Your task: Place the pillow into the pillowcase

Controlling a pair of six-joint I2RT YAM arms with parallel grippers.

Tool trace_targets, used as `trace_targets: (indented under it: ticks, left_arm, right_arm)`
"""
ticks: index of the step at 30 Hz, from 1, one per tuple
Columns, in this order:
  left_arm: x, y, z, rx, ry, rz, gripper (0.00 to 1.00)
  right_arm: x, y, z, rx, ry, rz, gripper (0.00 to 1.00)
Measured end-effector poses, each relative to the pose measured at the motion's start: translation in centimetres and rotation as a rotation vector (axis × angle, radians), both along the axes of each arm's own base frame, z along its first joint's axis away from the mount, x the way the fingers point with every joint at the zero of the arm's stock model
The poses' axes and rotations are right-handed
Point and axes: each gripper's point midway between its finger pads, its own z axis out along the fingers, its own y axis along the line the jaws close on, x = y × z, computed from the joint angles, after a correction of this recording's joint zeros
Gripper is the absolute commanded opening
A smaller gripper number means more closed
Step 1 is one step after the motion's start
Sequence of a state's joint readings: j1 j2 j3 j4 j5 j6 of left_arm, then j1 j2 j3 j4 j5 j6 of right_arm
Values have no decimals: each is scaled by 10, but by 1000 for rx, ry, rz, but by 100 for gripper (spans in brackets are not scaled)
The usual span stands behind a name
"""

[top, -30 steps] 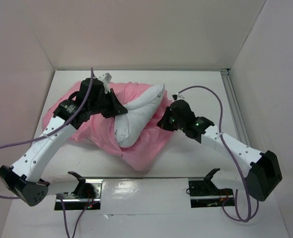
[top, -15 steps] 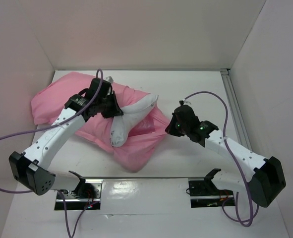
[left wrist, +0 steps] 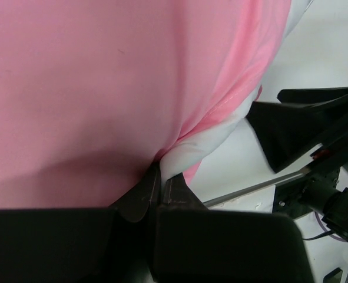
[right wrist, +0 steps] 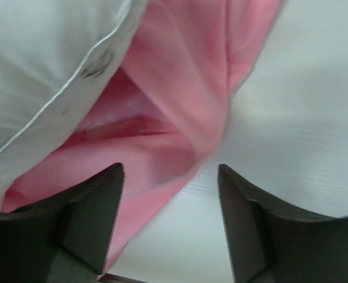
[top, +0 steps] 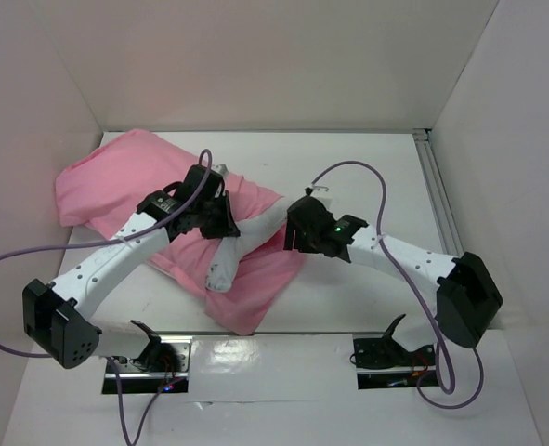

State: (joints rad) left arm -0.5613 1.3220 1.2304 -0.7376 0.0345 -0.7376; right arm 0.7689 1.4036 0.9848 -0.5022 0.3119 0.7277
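ROBOT ARMS AT WORK ON BEDDING: Seen from above, two white arms reach over a white table (top: 283, 153). The large shiny pink satin pillowcase (top: 116, 181) sprawls from the far-left area down toward the centre of the near edge. The large plain white stuffed pillow (top: 255, 228) is partly inside it, w/ only a slanted white strip showing at the sack's right side, between the two grippers.

Left gripper (left wrist: 161, 184): jaws pressed together, clamped on the pillowcase at its edge, w/ a fold of white cloth right at the pinch, per the left wrist cam. Pink satin fills most of that view, bulging above the fingers.

Right gripper (right wrist: 171, 218): jaws wide apart, holding nothing. Its wrist cam shows the two dark fingers (right wrist: 94, 212) either side of a loose pink hem lying on the tabletop. The pillow's white corner, w/ a piped seam and small dark specks (right wrist: 96, 65), sits up and to the left of them. The pink opening gapes just beneath that corner.

From overhead, the right gripper sits just beside the exposed pillow end, on its right. The left gripper rests on the pink cloth at the strip's upper left. A purple cable (top: 348, 165) arcs over the right arm.
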Motion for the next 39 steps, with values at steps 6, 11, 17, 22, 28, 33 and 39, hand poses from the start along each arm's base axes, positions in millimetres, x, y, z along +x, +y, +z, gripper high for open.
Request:
trace_targets:
  ticks: [6, 11, 17, 22, 28, 33, 39]
  left_arm:
    - [-1, -4, 1, 2, -9, -4, 0]
    - [0, -4, 1, 0, -8, 21, 0]
    - [1, -2, 2, -1, -9, 43, 0]
    - [-1, 7, 8, 4, -21, 67, 0]
    - [-3, 14, 15, 10, -26, 80, 0]
    - [-3, 15, 14, 19, -24, 82, 0]
    - [-5, 13, 0, 58, -12, 39, 0]
  right_arm:
    - [-8, 30, -11, -79, -11, 48, 84]
    - [-7, 38, -37, -118, 12, 41, 85]
    - [2, 31, -92, -211, 72, -23, 39]
    - [16, 11, -91, -201, 58, -108, 0]
    - [32, -18, -54, -113, 5, -205, 0]
    - [37, -16, -4, 8, -83, -198, 0]
    - [39, -15, 48, 183, -143, -167, 0]
